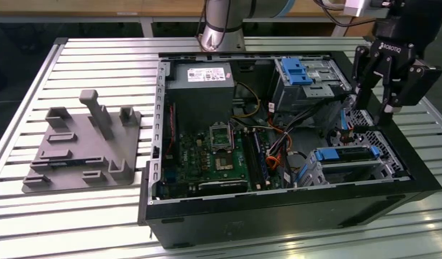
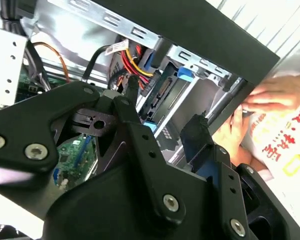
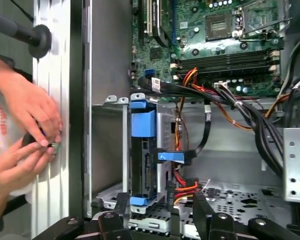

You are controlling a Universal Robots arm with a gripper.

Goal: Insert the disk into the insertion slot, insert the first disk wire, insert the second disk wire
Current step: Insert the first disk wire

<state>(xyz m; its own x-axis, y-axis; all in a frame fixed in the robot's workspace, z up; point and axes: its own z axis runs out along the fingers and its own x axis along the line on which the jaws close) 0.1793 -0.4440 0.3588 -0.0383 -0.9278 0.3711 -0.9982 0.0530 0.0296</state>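
One disk (image 1: 345,154) sits low in the insertion slot (image 1: 358,172), at the corner of the open computer case (image 1: 278,218) towards the exterior view's right. We judge that is why the gripper (image 1: 379,108) hangs above that corner with its fingers spread and nothing between them: the drive looks seated, so there is nothing to carry. The case lies on its side on the slatted table (image 1: 98,216), open face up, which lets the arm reach in from overhead. In the first wrist view we see the disk's dark edge capped at both ends by bright blue carrier plastic, with the silver cage close round it. A blue-plugged black cable (image 3: 172,156) meets the drive's connector edge, and a red, yellow and black bundle (image 3: 186,187) runs in just beside it. Whether either is pushed fully home we cannot tell. A person's hands (image 3: 27,130) handle something small outside the case wall, apart from the gripper
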